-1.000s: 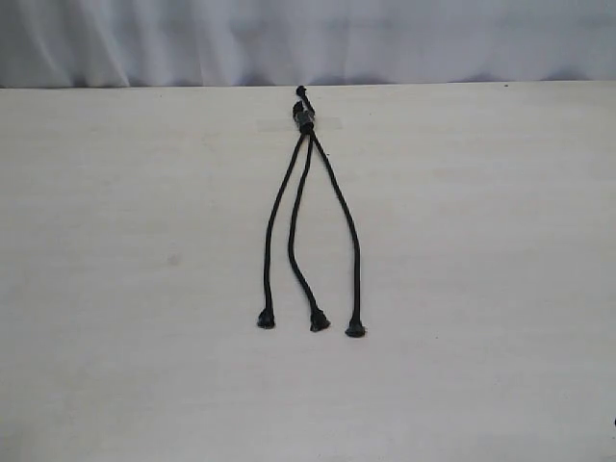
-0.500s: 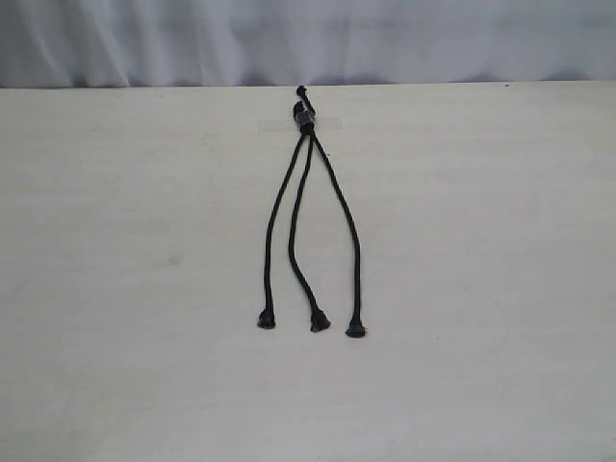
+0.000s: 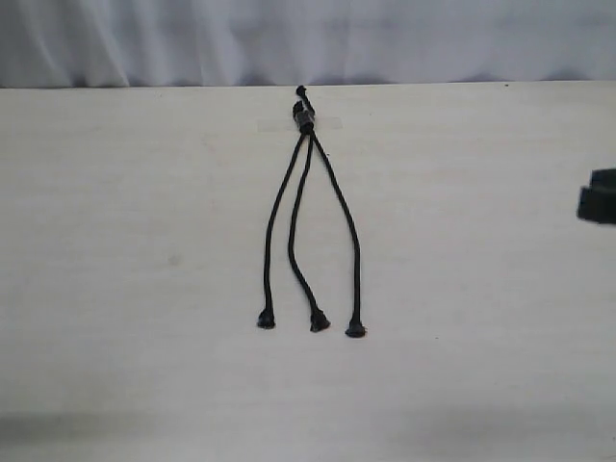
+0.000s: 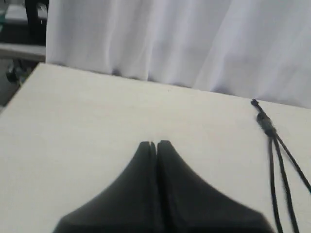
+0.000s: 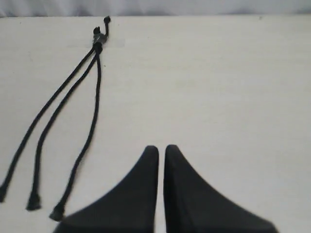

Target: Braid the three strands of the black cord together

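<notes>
Your three strands (image 3: 292,241) lie fanned and uncrossed, knot (image 3: 305,120) seemingly taped as anchor; left gripper (image 4: 153,143) and right gripper (image 5: 161,148) pressed together, empty.

The black cord (image 3: 306,121) lies on the table (image 3: 115,241), its three strands (image 3: 291,245) fanned apart.

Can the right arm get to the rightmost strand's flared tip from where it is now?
Probably yes. Only bare table lies between the right gripper and that tip; nothing covers it. Its jaws look shut, so they must open.
</notes>
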Controlling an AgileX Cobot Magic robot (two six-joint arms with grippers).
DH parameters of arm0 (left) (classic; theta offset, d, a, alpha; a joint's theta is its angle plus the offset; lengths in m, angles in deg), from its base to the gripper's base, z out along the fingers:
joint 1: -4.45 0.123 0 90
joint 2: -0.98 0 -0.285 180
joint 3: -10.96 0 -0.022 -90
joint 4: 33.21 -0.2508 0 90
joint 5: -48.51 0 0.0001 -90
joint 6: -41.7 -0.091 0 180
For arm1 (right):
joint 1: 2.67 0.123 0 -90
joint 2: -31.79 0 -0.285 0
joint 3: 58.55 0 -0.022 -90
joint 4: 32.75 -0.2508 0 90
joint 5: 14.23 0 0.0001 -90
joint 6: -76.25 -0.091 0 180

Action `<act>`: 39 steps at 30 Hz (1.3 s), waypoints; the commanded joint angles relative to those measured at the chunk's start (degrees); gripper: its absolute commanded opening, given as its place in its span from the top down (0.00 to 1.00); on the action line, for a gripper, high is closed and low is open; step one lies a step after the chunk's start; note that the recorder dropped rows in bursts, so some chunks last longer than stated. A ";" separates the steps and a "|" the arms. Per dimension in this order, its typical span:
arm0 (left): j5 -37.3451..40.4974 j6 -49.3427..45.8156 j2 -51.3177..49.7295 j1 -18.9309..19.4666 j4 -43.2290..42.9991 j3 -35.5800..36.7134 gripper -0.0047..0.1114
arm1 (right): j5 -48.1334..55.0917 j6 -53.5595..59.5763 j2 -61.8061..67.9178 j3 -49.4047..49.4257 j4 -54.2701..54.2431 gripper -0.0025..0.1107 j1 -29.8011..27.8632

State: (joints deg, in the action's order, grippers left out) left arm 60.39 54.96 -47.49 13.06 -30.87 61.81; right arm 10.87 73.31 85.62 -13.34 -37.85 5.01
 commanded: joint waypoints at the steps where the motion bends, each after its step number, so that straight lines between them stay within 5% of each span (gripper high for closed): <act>1: 1.30 0.14 -8.39 0.11 6.98 -1.30 0.96 | 1.08 -0.35 14.61 -8.80 -9.27 0.94 -0.17; 7: 10.54 -1.67 -13.42 -0.02 7.19 -1.60 0.96 | 2.49 10.79 31.59 -16.07 -20.04 0.94 3.27; 16: 25.65 -6.58 -21.34 -0.46 7.30 -8.71 0.96 | 9.52 8.29 54.42 -32.49 -11.92 0.94 20.79; 23: 31.07 -4.95 -25.93 -9.94 1.61 -15.93 0.96 | 19.23 -3.58 66.99 -45.34 5.84 0.81 28.69; 27: 35.18 -3.61 -33.07 -16.75 -1.66 -22.40 0.96 | 23.51 -5.40 74.42 -51.95 6.27 0.69 29.84; 30: 37.21 -2.45 -37.43 -18.25 -4.66 -25.57 0.96 | 23.59 -6.41 76.52 -52.97 6.85 0.63 29.84; 32: 36.59 -2.45 -38.27 -18.25 -4.66 -25.97 0.96 | 24.41 -6.82 78.03 -52.97 6.85 0.64 29.84; 36: 36.22 -2.45 -38.27 -18.25 -5.59 -25.97 0.96 | 25.54 -6.91 78.55 -53.95 6.33 0.94 29.84; 39: 36.08 -2.45 -38.27 -18.25 -6.10 -25.97 0.96 | 26.40 -6.91 75.56 -58.57 3.93 0.94 29.84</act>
State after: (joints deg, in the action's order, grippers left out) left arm 97.07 51.92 -85.61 -4.91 -36.31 36.49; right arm 37.35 66.56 163.64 -69.14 -31.89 34.91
